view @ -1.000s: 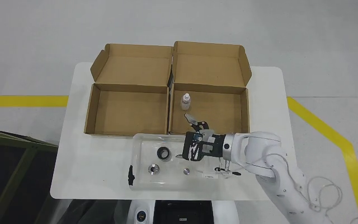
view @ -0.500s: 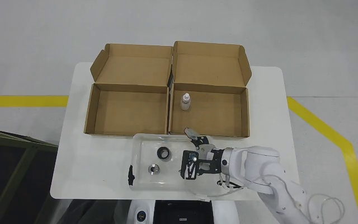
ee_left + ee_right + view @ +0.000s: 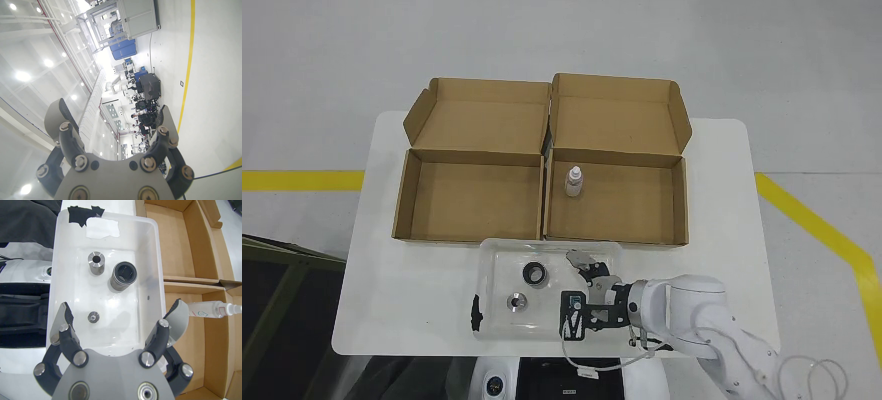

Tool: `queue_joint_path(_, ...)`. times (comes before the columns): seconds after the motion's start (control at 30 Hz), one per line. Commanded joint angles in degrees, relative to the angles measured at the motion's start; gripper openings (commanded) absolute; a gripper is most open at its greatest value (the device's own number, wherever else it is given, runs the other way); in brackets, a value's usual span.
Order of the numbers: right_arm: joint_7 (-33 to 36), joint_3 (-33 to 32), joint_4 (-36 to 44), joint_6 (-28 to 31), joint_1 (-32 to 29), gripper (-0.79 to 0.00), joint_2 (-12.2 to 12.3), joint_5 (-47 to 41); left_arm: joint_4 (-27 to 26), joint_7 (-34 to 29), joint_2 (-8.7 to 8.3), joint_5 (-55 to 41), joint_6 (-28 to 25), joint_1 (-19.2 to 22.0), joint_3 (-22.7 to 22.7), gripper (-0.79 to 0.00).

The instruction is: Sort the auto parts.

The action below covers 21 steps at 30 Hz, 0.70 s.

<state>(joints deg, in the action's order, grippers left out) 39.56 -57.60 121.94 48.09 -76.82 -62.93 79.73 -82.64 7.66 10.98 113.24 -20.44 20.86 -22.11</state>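
A clear plastic bin (image 3: 504, 246) (image 3: 158, 256) stands at the table's near edge. It holds a steel sleeve (image 3: 516, 301) (image 3: 96, 263), a black-lined bearing (image 3: 534, 272) (image 3: 122, 275) and a small steel part (image 3: 93, 317). My right gripper (image 3: 573, 293) (image 3: 121, 308) hovers open over the bin's right half, above the small part and touching nothing. A small white bottle (image 3: 574, 181) (image 3: 208, 311) stands in the right cardboard box (image 3: 642, 205) (image 3: 213, 291). My left gripper (image 3: 112, 106) is open and empty, pointing off into the room.
The left cardboard box (image 3: 472, 200) stands open with nothing in it, its lid folded back. Black tape (image 3: 475, 312) (image 3: 83, 213) marks the bin's left end. Bare white table (image 3: 377, 270) flanks the boxes on both sides.
My right gripper has drawn back from the edge of the right box toward the near side, and now hangs over the bin. The bottle and the parts stay put.
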Motion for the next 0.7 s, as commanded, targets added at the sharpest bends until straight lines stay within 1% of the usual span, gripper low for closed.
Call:
queue_joint_path(0.0,0.35,0.13,-0.28,-0.21,-0.01,0.000,0.07,0.35,0.00,0.00,0.00,0.00,0.00,0.00,0.00,0.000)
queue_joint_path(0.07,0.67,0.21,-0.56,-0.30,-0.06,-0.012,0.16,0.66,0.00,0.00,0.00,0.00,0.00,0.00,0.00,0.000)
queue_joint_path(0.1,0.99,0.24,-0.67,-0.32,-0.08,-0.120,0.21,0.92,0.00,0.00,0.00,0.00,0.00,0.00,0.00,0.000)
queue_joint_path(0.13,1.18,0.29,-0.80,-0.37,-0.14,-0.175,0.26,1.02,0.00,0.00,0.00,0.00,0.00,0.00,0.00,0.000)
queue_joint_path(0.17,1.38,0.32,-0.97,-0.42,-0.17,-0.182,0.30,1.11,0.00,0.00,0.00,0.00,0.00,0.00,0.00,0.000)
queue_joint_path(0.3,1.77,0.53,-1.60,-0.33,-0.22,-0.154,0.44,0.94,0.00,0.00,0.00,0.00,0.00,0.00,0.00,0.000)
queue_joint_path(0.47,2.89,1.30,-2.88,-0.45,0.32,-0.182,0.50,1.09,0.00,0.00,0.00,0.00,0.00,0.00,0.00,0.000)
queue_joint_path(0.67,4.53,2.85,-4.36,-1.12,1.15,-0.185,0.41,1.19,0.00,0.00,0.00,0.00,0.00,0.00,0.00,0.000)
